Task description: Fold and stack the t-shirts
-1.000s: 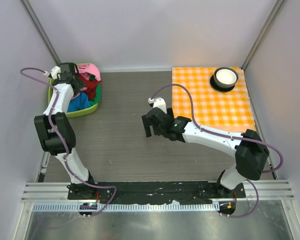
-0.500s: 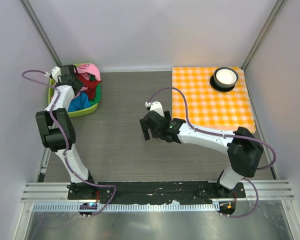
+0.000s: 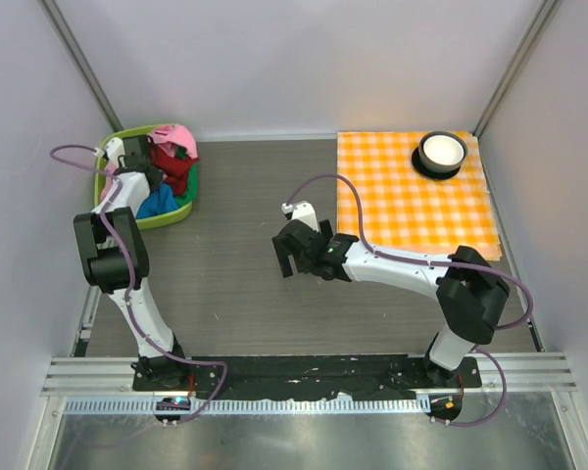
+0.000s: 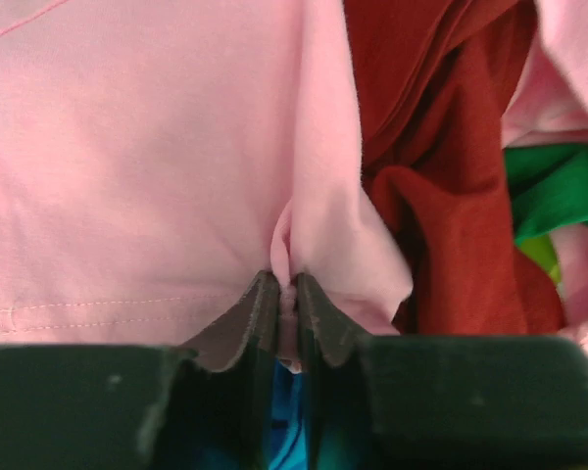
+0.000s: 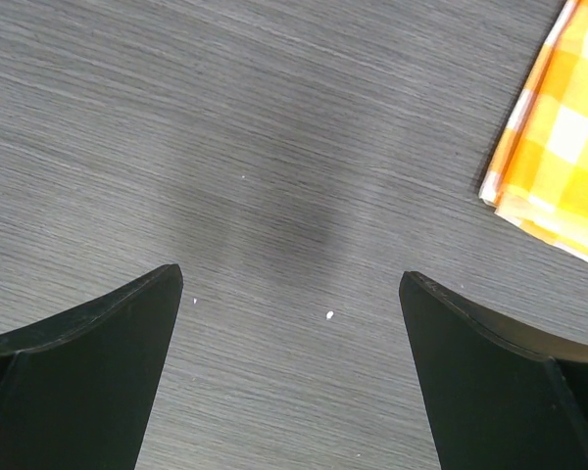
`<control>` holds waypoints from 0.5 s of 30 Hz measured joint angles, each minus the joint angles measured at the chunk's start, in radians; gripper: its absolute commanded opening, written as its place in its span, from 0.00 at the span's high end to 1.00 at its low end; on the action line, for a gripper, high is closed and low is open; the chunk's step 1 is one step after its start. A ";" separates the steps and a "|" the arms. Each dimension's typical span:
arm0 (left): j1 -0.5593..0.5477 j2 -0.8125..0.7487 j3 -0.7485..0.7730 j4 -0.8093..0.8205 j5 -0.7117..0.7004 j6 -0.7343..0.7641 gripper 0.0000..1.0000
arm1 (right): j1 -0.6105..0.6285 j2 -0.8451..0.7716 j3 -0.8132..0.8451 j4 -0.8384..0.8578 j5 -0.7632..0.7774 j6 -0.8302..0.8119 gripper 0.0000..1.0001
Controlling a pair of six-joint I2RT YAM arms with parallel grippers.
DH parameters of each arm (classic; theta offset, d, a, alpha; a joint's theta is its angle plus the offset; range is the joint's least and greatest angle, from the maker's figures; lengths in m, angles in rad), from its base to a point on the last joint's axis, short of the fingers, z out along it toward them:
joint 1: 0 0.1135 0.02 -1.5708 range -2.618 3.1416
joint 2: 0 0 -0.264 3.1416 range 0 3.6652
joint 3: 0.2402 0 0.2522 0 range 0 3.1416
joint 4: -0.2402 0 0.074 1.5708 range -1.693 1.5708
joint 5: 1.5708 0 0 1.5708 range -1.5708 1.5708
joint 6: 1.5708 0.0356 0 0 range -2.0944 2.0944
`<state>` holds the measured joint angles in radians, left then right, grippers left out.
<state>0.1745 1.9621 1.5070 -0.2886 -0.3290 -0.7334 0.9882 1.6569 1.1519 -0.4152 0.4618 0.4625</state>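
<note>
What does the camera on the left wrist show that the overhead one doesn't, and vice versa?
Left wrist only: the left gripper pinching a fold of the pink t-shirt, and its stitched hem. Overhead only: the green basket holding the pile, the right gripper open above the table, the checked cloth and bowl. Both: pink t-shirt plus the dark red t-shirt, green t-shirt and blue t-shirt.

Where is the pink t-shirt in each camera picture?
Top external: light pink cloth t-shirt upper left, on the pile in the green plastic basket.
Left wrist: fills the upper left, pinched in the left end effector.
Right wrist: not in it.
Shared landmark: the dark red cloth t-shirt beside it.
</note>
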 measured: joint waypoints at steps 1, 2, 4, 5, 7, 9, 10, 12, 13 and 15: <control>0.000 -0.002 -0.012 0.009 0.000 -0.003 0.96 | 0.002 0.005 0.000 0.000 0.000 0.000 0.00; 0.000 -0.004 -0.023 0.013 0.000 -0.008 1.00 | 0.003 0.009 0.000 0.001 0.000 0.000 0.00; 0.000 -0.018 -0.055 0.034 0.001 -0.020 1.00 | 0.008 0.017 0.000 0.003 0.000 0.002 0.00; 0.000 -0.035 -0.080 0.047 0.002 -0.026 1.00 | 0.014 0.022 0.000 0.004 0.000 0.002 0.00; 0.000 -0.087 -0.149 0.072 0.004 -0.049 1.00 | 0.022 0.033 0.000 0.005 0.000 0.003 0.00; 0.001 -0.173 -0.235 0.089 0.006 -0.076 1.00 | 0.032 0.043 0.000 0.006 0.001 0.005 0.00; 0.001 -0.224 -0.278 0.093 0.006 -0.089 1.00 | 0.039 0.050 0.000 0.006 0.002 0.006 0.00; 0.001 -0.323 -0.343 0.095 0.006 -0.106 1.00 | 0.052 0.058 0.001 0.007 0.003 0.007 0.00; 0.000 -0.388 -0.373 0.091 0.004 -0.117 0.99 | 0.062 0.061 0.001 0.007 0.005 0.008 0.00; -0.003 -0.491 -0.398 0.089 0.002 -0.125 0.97 | 0.081 0.062 0.002 0.006 0.010 0.010 0.00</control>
<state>0.1715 1.4708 1.1088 -0.1997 -0.3271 -0.8585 1.0695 1.7187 1.1542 -0.4088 0.4721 0.4728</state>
